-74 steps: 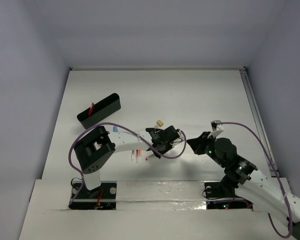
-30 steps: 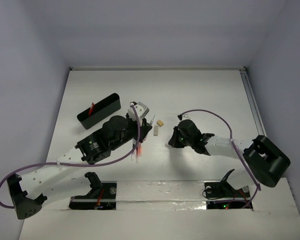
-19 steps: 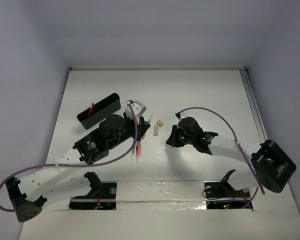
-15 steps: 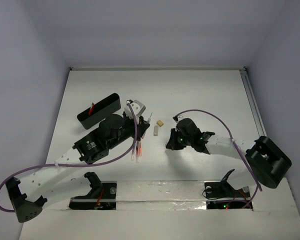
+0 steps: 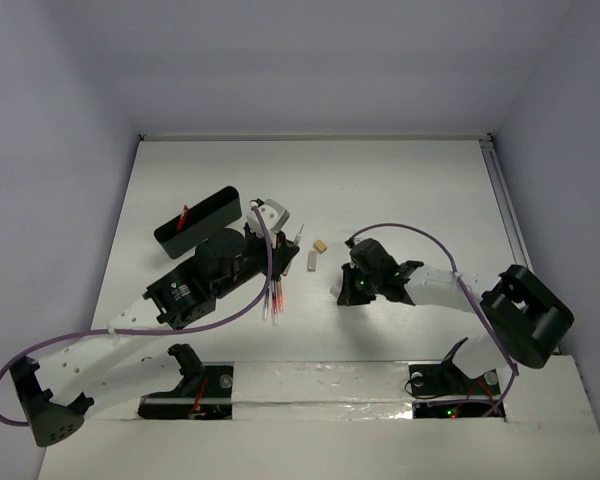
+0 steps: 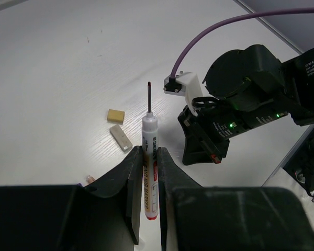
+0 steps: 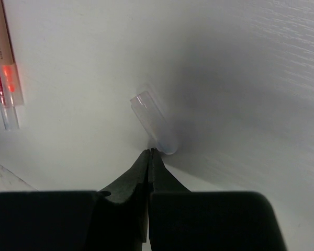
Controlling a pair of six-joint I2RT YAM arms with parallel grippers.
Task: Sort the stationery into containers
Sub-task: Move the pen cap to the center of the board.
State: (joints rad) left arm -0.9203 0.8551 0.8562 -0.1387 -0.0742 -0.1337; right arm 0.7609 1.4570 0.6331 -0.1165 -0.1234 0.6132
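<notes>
I start from the white table (image 5: 410, 190) and its long black box (image 5: 198, 222), which lies diagonally at the far left with a red pen (image 5: 184, 216) poking out of it. My left gripper (image 6: 148, 152) is clamped on a white pen (image 6: 149, 130), just beside the box's right end. The pen's tip points up and towards the far side of the table. So the box is to the left of that hand, and I judge the left arm far nearer for the drop. My right gripper (image 7: 149, 152) is pinched together on nothing, tips just short of a short clear piece (image 7: 152, 121). Loose pens (image 5: 273, 298), a white block (image 5: 312, 261) and a beige block (image 5: 320, 245) lie between the arms.
</notes>
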